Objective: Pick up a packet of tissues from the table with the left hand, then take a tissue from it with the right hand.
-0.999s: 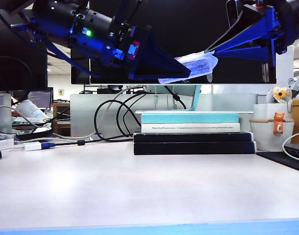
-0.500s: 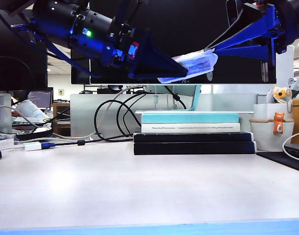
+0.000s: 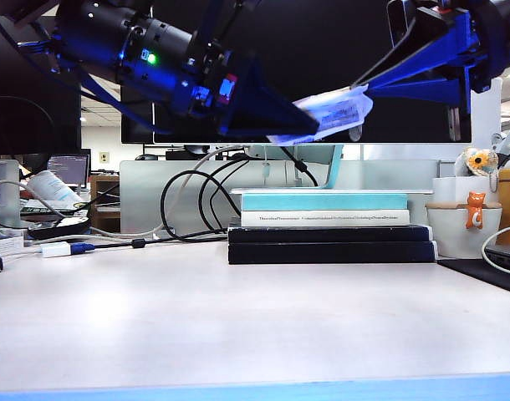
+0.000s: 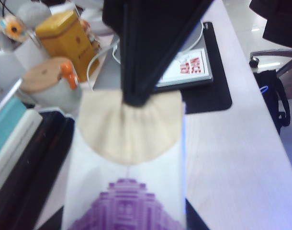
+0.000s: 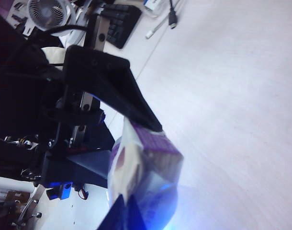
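**A:** Holding steady is the whole job for the left gripper (image 3: 309, 124) now. Its dark jaws are clamped on the packet of tissues (image 3: 326, 114), which hangs high in the air, well above the stacked books (image 3: 330, 227) and the counter (image 3: 238, 326).

**B:** And the right gripper (image 3: 362, 86)?

**A:** It comes in from the other side, blue jaws pressed together on the tissue (image 4: 131, 125). In the left wrist view the beige sheet fans out of the packet's mouth, pinched at its top edge.

**B:** So the draw is what's in hand. How would you do it well?

**A:** I'd pull straight away from the packet's opening, slowly, so the sheet slides out rather than tears. The pack is soft plastic; if the left grip is too light, the whole thing may follow the tissue.

**B:** Anything below to worry about?

**A:** The counter under the arms is pale and bare in front, with a blue edge. Behind the books run black cables (image 3: 196, 200); to the right stand a white pot (image 3: 462, 225) with a small orange cat figure and a yellow tin (image 4: 72, 36). It looks like an office, with monitors behind.
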You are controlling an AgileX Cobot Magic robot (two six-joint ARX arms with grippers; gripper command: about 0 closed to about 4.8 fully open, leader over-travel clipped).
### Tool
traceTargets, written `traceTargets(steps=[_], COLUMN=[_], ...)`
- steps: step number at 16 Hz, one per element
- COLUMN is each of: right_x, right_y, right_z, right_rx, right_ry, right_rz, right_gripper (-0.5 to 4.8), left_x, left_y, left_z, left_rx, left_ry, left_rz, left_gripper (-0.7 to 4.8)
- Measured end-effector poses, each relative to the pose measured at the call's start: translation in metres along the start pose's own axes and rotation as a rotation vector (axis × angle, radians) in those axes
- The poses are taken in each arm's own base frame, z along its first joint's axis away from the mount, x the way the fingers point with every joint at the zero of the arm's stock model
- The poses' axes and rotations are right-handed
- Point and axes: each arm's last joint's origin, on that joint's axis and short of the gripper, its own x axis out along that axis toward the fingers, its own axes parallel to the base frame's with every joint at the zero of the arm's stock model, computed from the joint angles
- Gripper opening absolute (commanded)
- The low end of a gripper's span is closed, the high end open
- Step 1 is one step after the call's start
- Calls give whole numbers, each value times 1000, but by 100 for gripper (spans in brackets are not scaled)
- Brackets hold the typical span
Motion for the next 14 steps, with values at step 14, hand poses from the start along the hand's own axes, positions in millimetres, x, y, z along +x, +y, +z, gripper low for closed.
traceTargets(steps=[14], right_x=[-9], right_y=[-6], right_z=[1], right_rx=[11], right_ry=[-32], right_rz=[-46], right_gripper=[-6], left_x=[-1], left_y=[1], left_z=[-4], left_rx=[-2], left_ry=[44], left_rz=[24], left_gripper=[232])
